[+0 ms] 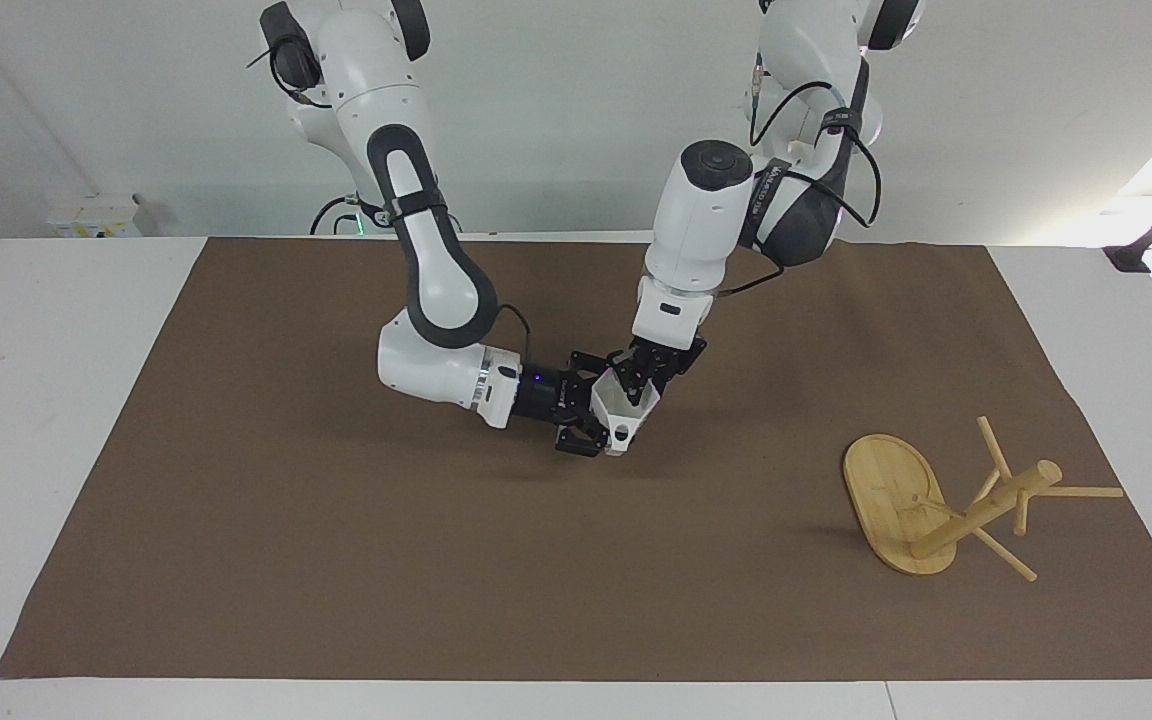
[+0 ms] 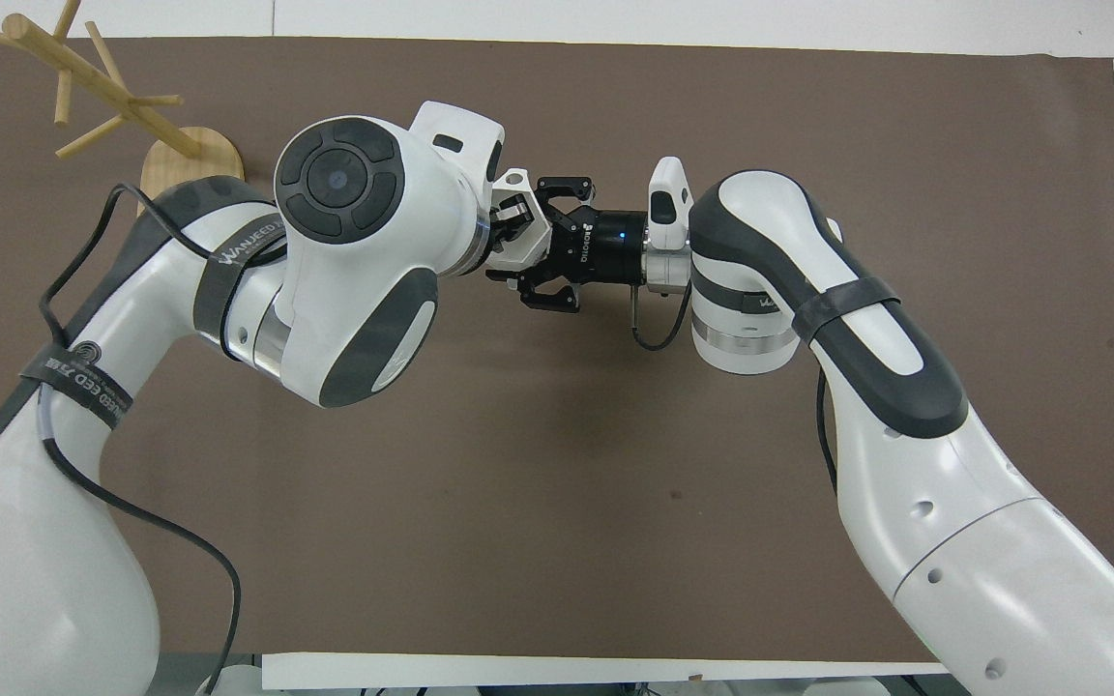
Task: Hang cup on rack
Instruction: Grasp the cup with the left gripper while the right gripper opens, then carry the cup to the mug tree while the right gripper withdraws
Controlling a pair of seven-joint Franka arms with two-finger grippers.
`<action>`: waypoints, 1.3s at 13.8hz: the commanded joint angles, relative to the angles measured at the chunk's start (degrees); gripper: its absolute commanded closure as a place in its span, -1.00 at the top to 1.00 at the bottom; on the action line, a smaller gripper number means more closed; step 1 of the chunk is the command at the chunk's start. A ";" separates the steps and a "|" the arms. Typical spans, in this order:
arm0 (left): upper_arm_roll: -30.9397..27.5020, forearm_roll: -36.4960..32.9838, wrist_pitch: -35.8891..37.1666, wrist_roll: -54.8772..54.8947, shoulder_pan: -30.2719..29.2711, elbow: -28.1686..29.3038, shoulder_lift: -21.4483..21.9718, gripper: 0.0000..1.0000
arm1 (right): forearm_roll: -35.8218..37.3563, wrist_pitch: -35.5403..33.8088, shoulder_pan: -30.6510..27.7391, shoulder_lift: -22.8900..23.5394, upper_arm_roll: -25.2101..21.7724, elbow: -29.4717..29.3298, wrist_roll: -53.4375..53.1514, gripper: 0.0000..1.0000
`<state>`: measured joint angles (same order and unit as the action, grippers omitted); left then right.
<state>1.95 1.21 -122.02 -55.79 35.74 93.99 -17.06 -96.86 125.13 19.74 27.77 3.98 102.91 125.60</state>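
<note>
**Cup held between two grippers above mid-bench; rack tipped over at the left arm's end**

The right gripper (image 1: pixel 591 415) lies nearly level above the middle of the brown mat (image 1: pixel 336 560), its fingers pinching the narrow base end of the cup (image 1: pixel 626 412). The cup is white, faceted, hard-edged plastic, mouth turned toward the left arm's end; its small holed tab hangs at the lower side. It is clear of the mat, casting a shadow below.

The left gripper (image 1: pixel 644 378) comes down steeply onto the cup's mouth. Its fingers are at the rim, one seemingly inside the opening. Whether they are clamped on the wall cannot be told from either view; the overhead view shows the left arm's wrist covering part of the cup (image 2: pixel 515 224).

The rack (image 1: pixel 946 500) lies well apart, toward the left arm's end and farther from the robots than the cup. It is pale bamboo: a flat oval base tilted up on edge, a round post slanting out from it, thin pegs splayed, some resting on the mat.

Open mat surrounds the grippers on every side. White bench (image 1: pixel 46 400) borders the mat.
</note>
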 commanded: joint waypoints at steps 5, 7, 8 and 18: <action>-0.90 0.72 -0.42 -0.72 0.48 -1.18 -0.51 -1.00 | -1.23 -0.50 -0.66 -0.70 0.06 0.97 -0.35 1.00; -1.07 0.72 -0.41 -1.42 0.30 -1.18 -0.51 -1.00 | -0.88 -3.39 -3.03 -1.40 -0.03 2.55 0.35 1.00; -1.16 0.29 -0.68 -2.91 0.12 -1.18 -0.51 -1.00 | -0.53 -5.49 -4.26 -1.67 -0.20 3.51 1.13 1.00; -2.92 -2.53 -21.97 -5.73 -13.31 11.10 5.37 -1.00 | 39.59 -26.35 -31.42 -9.12 -0.55 4.05 1.94 1.00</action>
<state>-1.51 0.02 -135.30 -60.69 24.67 97.53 -14.92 -63.63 98.16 -10.47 22.52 2.81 105.63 128.26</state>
